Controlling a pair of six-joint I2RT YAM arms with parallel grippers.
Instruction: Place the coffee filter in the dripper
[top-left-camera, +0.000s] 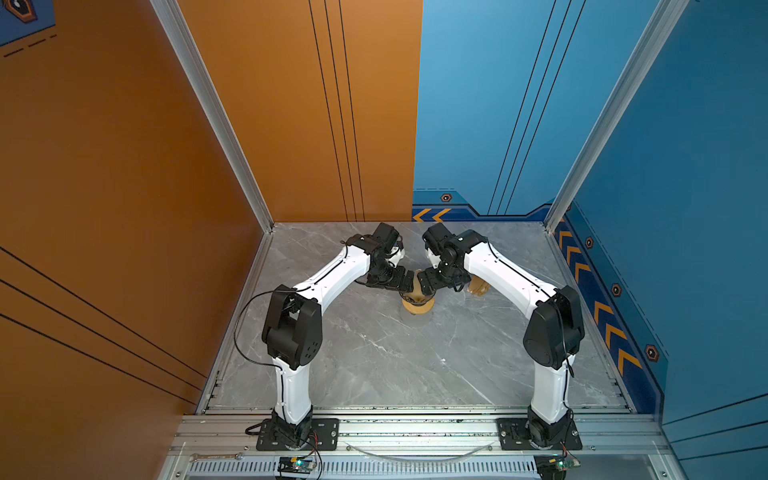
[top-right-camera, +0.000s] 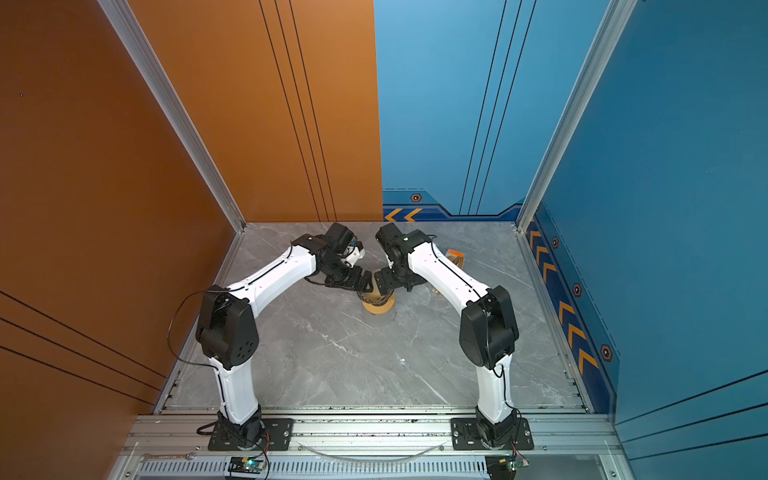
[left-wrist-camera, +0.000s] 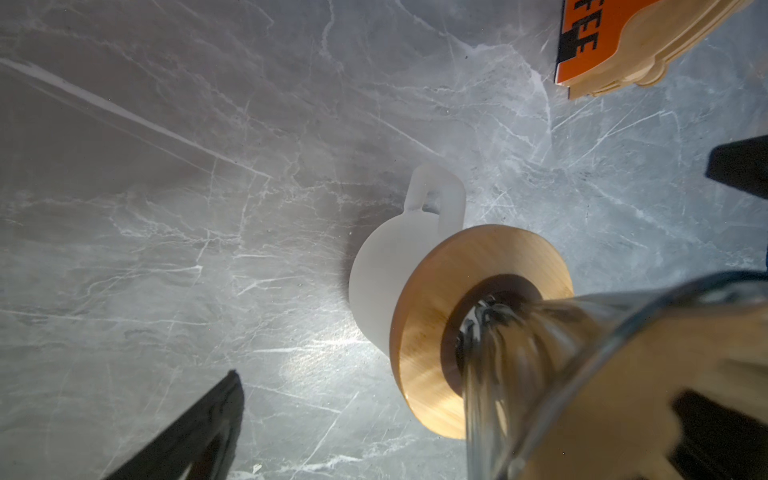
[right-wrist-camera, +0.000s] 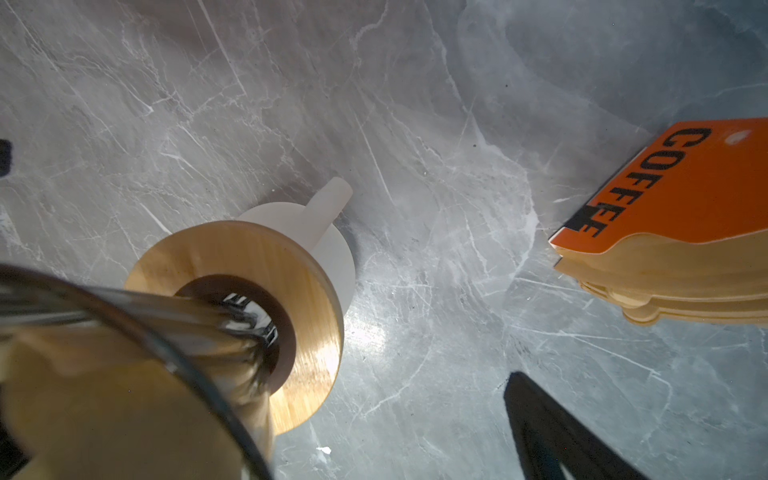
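The dripper (left-wrist-camera: 494, 357) stands upright with its narrow stem down in the dark hole of a wooden ring (left-wrist-camera: 424, 332). The ring lies on top of a translucent white jug (left-wrist-camera: 378, 270). This stack sits toward the far edge of the grey marble surface (top-left-camera: 374, 353), about midway between its left and right edges. The coffee filter (right-wrist-camera: 104, 395) is inside the dripper and shows tan through the smoky ribbed wall.

The left end effector (top-left-camera: 409, 284) and the right end effector (top-left-camera: 424, 282) meet over the dripper's rim from opposite sides. Both have their jaws spread wide and neither is closed on anything. I cannot tell whether either touches the paper.

A bundle of filters with an orange "COFFEE" strip (right-wrist-camera: 673, 270) lies to the right, toward the far right corner.
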